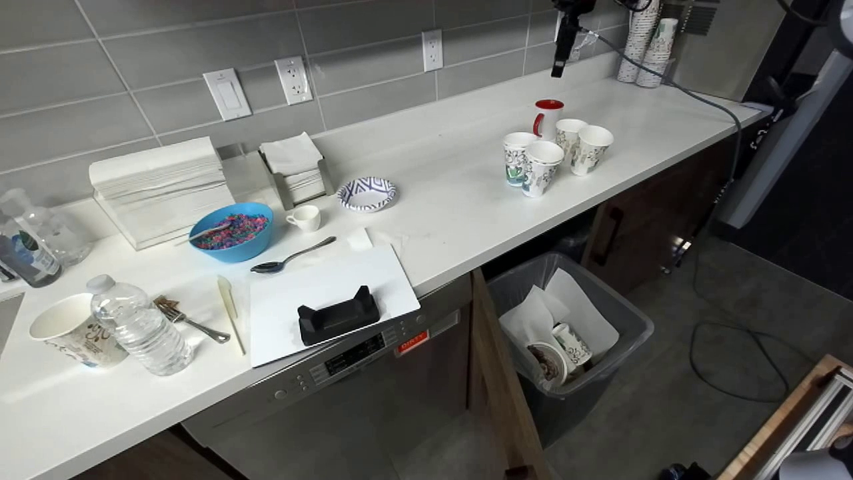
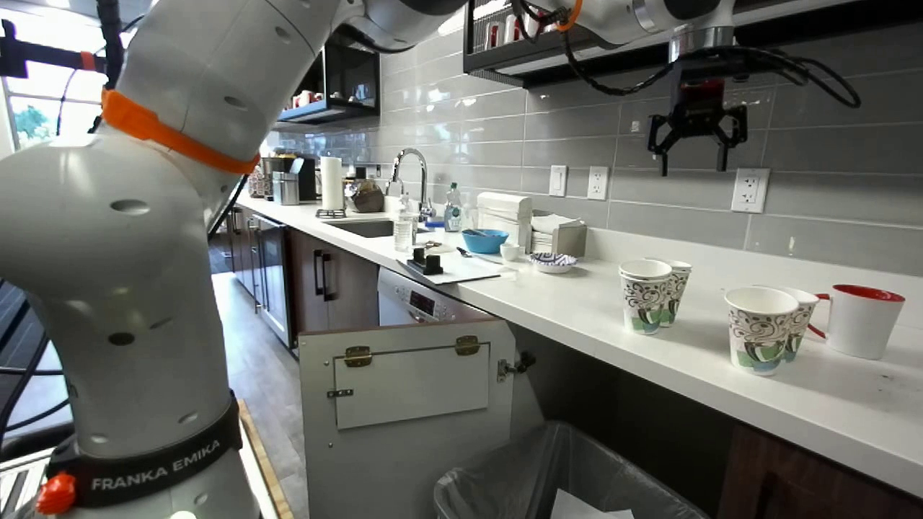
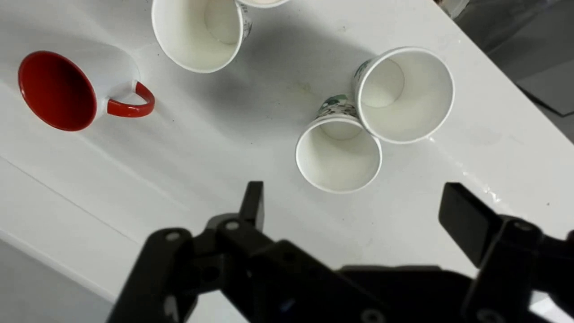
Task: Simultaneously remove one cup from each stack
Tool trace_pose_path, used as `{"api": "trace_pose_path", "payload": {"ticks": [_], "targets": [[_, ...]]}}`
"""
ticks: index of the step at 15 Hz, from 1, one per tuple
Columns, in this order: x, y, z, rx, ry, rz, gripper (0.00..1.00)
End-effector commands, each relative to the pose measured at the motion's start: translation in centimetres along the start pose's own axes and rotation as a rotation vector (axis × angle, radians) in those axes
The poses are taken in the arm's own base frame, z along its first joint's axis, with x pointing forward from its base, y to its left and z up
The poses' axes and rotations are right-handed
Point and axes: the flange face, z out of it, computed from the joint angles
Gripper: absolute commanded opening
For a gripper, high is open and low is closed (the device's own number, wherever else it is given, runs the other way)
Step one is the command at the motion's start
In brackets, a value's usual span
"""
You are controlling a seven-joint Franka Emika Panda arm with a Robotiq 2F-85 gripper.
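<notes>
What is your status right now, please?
Gripper open and empty above counter. Two cup stacks upright, two single cups apart. White mug nearby, may crowd approach.

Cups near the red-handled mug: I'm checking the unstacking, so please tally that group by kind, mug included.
Cup stacks: 2
Single cups: 2
Red-handled mug: 1
Total: 5, each stack counted as one, since its depth can't be told.

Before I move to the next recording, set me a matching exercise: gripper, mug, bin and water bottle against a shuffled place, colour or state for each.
1. gripper
2. mug
3. bin
4. water bottle

A. lower than the counter
B. near the fork
C. open, holding nothing
D. red inside

Pairs: 1-C, 2-D, 3-A, 4-B.
</notes>
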Motion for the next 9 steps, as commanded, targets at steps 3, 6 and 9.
{"api": "trace_pose_path", "payload": {"ticks": [3, 6, 9], "targets": [[-1.8, -3.5, -1.2, -0.064, 0.050, 0.251, 1.00], [-0.9, -2.6, -1.4, -0.067, 0.066, 0.205, 1.00], [-1.5, -4.1, -1.9, -0.064, 0.071, 0.199, 1.00]]}}
